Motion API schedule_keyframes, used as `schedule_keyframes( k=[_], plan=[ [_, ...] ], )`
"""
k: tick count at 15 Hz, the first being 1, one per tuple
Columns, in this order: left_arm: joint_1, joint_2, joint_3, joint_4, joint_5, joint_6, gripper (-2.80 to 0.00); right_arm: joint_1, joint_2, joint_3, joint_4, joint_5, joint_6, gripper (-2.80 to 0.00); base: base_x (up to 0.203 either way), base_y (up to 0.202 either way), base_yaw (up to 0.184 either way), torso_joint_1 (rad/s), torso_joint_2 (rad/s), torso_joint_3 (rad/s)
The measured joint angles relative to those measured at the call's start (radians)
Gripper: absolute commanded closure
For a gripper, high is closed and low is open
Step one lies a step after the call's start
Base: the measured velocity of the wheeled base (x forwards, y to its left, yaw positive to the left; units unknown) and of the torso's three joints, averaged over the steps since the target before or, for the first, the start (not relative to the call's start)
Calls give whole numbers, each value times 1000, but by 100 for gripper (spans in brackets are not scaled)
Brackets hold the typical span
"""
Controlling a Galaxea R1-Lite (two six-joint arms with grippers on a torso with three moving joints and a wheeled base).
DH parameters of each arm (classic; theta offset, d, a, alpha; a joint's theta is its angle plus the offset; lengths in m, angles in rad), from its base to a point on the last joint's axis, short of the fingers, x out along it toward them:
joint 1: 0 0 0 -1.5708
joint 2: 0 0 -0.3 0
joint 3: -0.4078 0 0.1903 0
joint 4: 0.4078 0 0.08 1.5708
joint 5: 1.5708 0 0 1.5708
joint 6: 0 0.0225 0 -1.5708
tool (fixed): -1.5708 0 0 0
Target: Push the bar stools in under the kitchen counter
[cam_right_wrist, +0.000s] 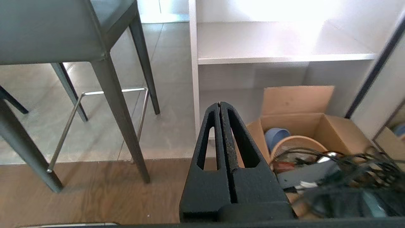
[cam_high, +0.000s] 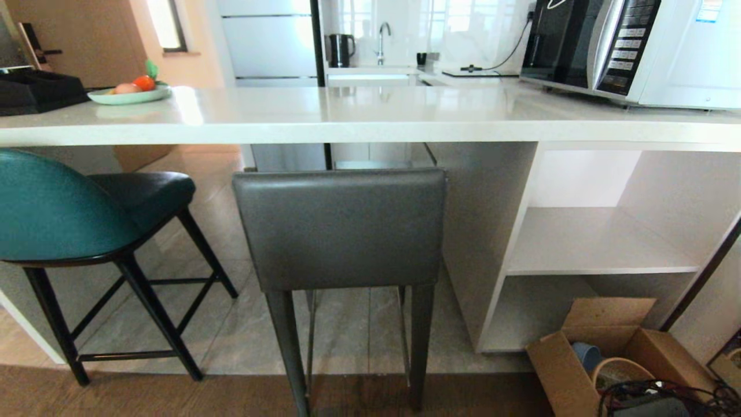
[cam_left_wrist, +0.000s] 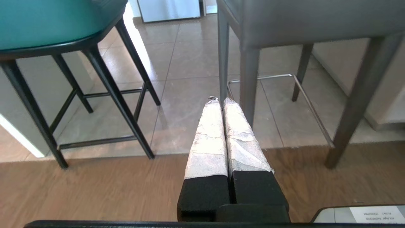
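At far left of the head view the teal bar stool [cam_high: 63,214] is cut off by the frame edge; its rounded back faces the camera and its seat reaches in beneath the lip of the white worktop [cam_high: 370,119], black legs standing on the grey tiles. The white end panel [cam_high: 29,333] shows only as a sliver behind those legs. On the worktop above sit a dark object clipped by the frame and a pale green plate [cam_high: 130,95] of fruit. A gap of bare tile separates the teal stool from the grey bar stool [cam_high: 341,229], which stands centred with its square back towards the camera, the backrest top just below the worktop edge; its seat is hidden behind the back and its near legs rest about where tile meets wood floor. To its right is a narrow strip of floor, then a white open shelf unit [cam_high: 596,243], with a cardboard box [cam_high: 584,347] of clutter and cables on the floor by it, partly cut off. A microwave [cam_high: 625,46] sits on the worktop at far right. Neither arm appears in the head view. In the wrist views the left gripper [cam_left_wrist: 221,102], wrapped in pale tape, hangs low before the grey stool's near leg with fingers pressed together, empty; the right gripper [cam_right_wrist: 219,106] hovers over the wood floor near the box, likewise closed on nothing.
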Motion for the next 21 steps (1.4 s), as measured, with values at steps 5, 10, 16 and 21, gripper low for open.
schedule_keyframes(
  k=[5,10,16,21],
  plan=[
    [-1,0,0,0,1,0,0,0,0,1,2,-1,2,0,0,0,0,0,0,0],
    [-1,0,0,-3,9,-25,0,2,0,1,3,-2,2,0,2,34,-3,1,2,1],
    [-2,0,0,-4,9,-27,0,0,0,1,2,0,4,0,0,196,-1,1,2,3],
    [-2,0,0,-3,9,-26,0,0,0,1,2,-1,5,0,0,196,-1,2,1,3]
  ],
)
